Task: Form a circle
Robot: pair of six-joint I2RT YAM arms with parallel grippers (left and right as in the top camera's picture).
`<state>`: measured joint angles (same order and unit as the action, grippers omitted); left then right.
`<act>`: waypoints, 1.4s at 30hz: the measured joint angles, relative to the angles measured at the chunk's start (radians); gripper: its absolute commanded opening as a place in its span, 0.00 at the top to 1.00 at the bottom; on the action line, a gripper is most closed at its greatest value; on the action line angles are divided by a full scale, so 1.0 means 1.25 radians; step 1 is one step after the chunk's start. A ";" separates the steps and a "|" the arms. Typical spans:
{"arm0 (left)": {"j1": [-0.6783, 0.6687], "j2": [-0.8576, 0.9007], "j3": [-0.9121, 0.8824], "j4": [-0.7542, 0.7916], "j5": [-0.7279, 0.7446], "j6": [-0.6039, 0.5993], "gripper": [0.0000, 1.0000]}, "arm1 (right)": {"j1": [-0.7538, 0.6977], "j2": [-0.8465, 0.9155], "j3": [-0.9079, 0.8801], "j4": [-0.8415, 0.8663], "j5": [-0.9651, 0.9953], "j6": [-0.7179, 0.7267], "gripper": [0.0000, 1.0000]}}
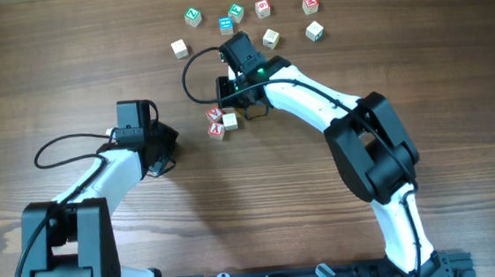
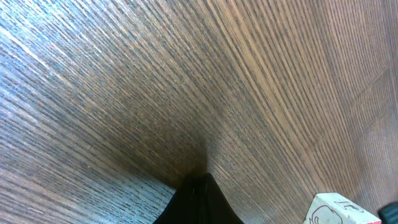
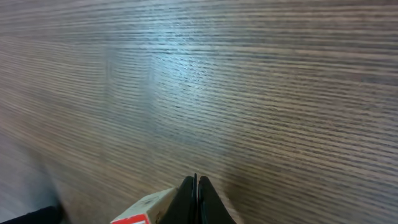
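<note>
The circle (image 1: pixel 221 122) is no full ring but a tight cluster of three small wooden cubes lying about midway between the near and far edges of the surface (image 1: pixel 63 47), a little left of its middle. It is made of two red-printed cubes (image 1: pixel 215 114), one nearer the far edge and one nearer the near edge, and a pale cube (image 1: pixel 230 120) touching them on their right. The right pincer (image 1: pixel 243 106) is low over the surface just beside the cluster on its right and far side, with its fingers pressed together and nothing between them. The right wrist view shows the joined tips (image 3: pixel 197 199) with a red-edged cube (image 3: pixel 140 213) right against their left side; I cannot tell whether they touch. The left pincer (image 1: pixel 165 148) is to the left of the cluster and apart from it, also pressed together and empty. In the left wrist view its dark tip (image 2: pixel 199 200) points at bare wood, and one cube (image 2: pixel 339 211) with a red outline on its pale face peeks in at the lower right corner. Toward the far edge, well apart from the cluster, lies a looser spread of cubes (image 1: pixel 271 37) printed in green, blue, red and pale tones. The white right arm (image 1: pixel 315 98) reaches in from the near right corner and the left arm (image 1: pixel 108 171) from the near left corner.
</note>
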<state>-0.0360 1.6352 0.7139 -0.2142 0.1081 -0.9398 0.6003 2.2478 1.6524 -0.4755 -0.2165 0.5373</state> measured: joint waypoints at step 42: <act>0.000 0.000 0.000 -0.001 0.000 0.000 0.96 | 0.000 0.003 0.000 -0.003 -0.092 -0.063 0.95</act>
<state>-0.0360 1.6352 0.7139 -0.2153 0.1081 -0.9398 0.6003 2.2520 1.6524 -0.4797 -0.3309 0.4583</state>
